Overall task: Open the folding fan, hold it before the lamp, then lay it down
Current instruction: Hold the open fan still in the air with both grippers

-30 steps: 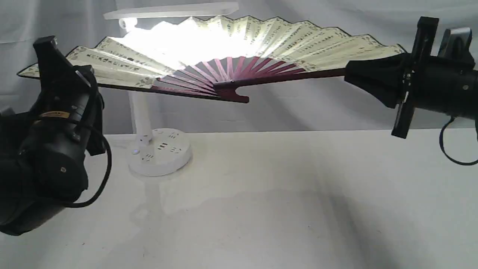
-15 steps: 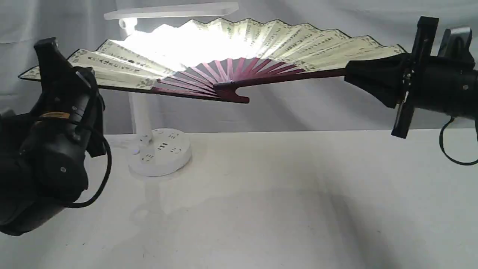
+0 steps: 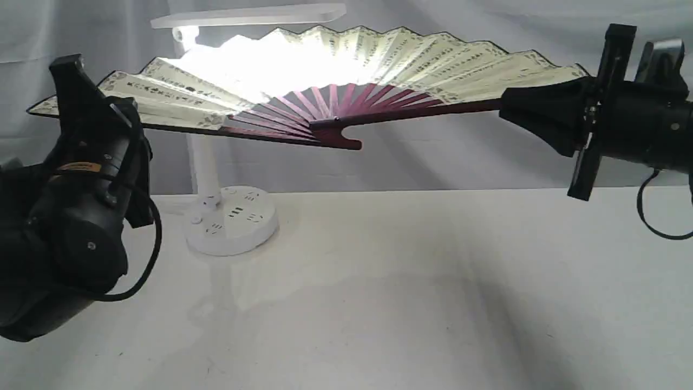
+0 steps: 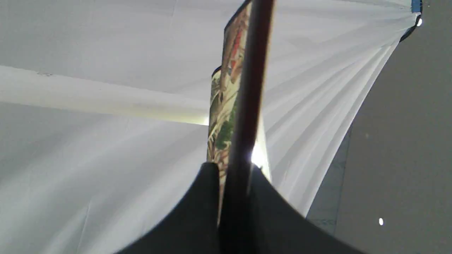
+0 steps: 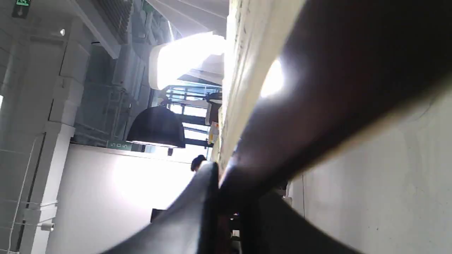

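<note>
Left pincer point(image 3: 81, 108) is clamped on the left guard of the folding fan point(image 3: 379, 59), and the right pincer point(image 3: 509, 111) is clamped on the right guard. In each wrist view, dark fingers press a maroon stick with no gap showing. Between them the fan hangs fully spread in the air, pivot lowest at the middle and leaf arching upward, well clear of the table point(image 3: 406, 303).

The fan stands in front of the lamp point(image 3: 233, 222). The lamp's flat head shows just above the leaf's top edge, its post passes behind the left half, and its round base sits on the table below. Light glows through the paper left of centre.

The tabletop is pale and glossy, with soft shadows under the fan. A white cloth backdrop point(image 3: 460, 162) closes the scene behind.

Glare washes out the calligraphy near the lamp head. The left pincer's own body hides its contact point in the exterior view, both arms are cut off by the frame edges, and the right wrist view is heavily blurred up close.
</note>
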